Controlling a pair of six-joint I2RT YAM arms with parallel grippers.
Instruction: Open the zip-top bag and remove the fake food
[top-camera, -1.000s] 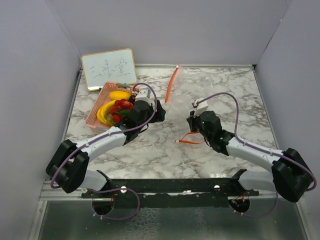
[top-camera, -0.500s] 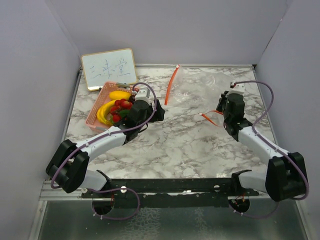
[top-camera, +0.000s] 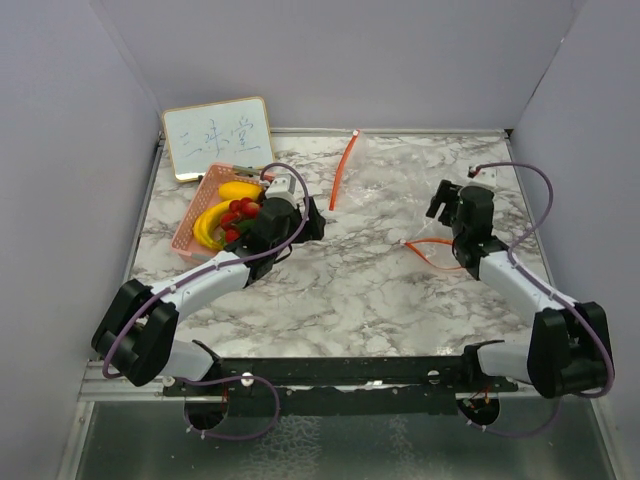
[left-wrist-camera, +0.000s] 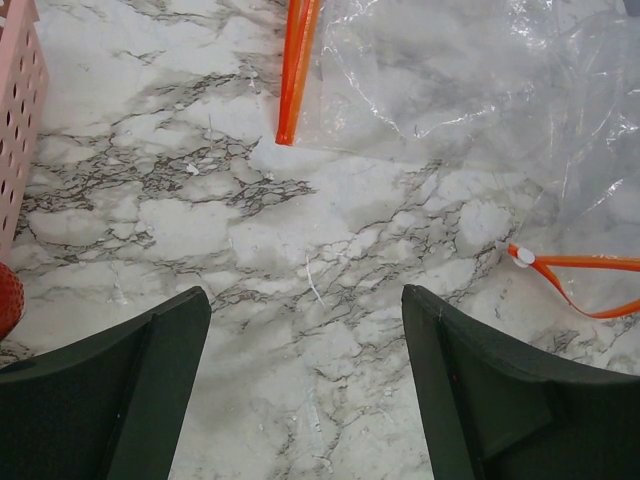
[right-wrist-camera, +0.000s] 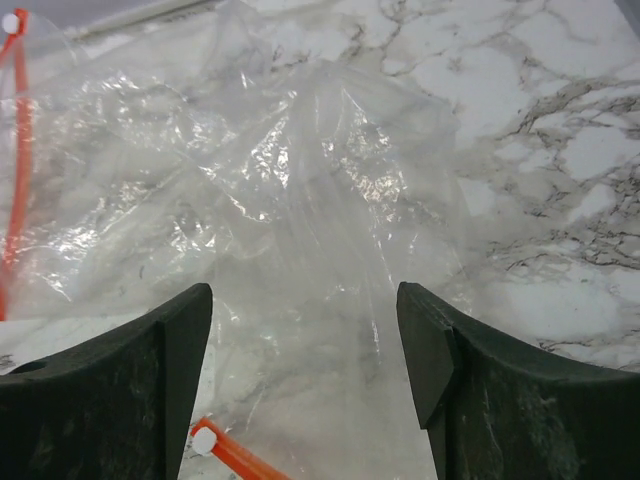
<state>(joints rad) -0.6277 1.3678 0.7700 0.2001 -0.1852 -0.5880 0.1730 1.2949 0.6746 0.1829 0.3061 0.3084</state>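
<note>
Two bags (right-wrist-camera: 300, 200): open, look empty, flat on the table (top-camera: 350, 290).
Food (top-camera: 212, 225): in the basket (top-camera: 183, 240).
Left end effector (left-wrist-camera: 305, 330): spread apart, holds nothing.
Right end effector (right-wrist-camera: 305, 330): spread apart, holds nothing.
Left to do: nothing, it seems.

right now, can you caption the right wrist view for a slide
Open right hand above two clear, crumpled zip-top bags on the marble table, orange zipper strip at left

a white marble-patterned table (top-camera: 350, 295) with grey veins sits boxed in by plain pale grey walls: back wall (top-camera: 380, 60), left wall (top-camera: 60, 180), right wall (top-camera: 590, 150). a small whiteboard (top-camera: 218, 137) with blue writing leans at the far left corner. a black rail (top-camera: 340, 372) runs along the near edge; the light is soft and even
</note>
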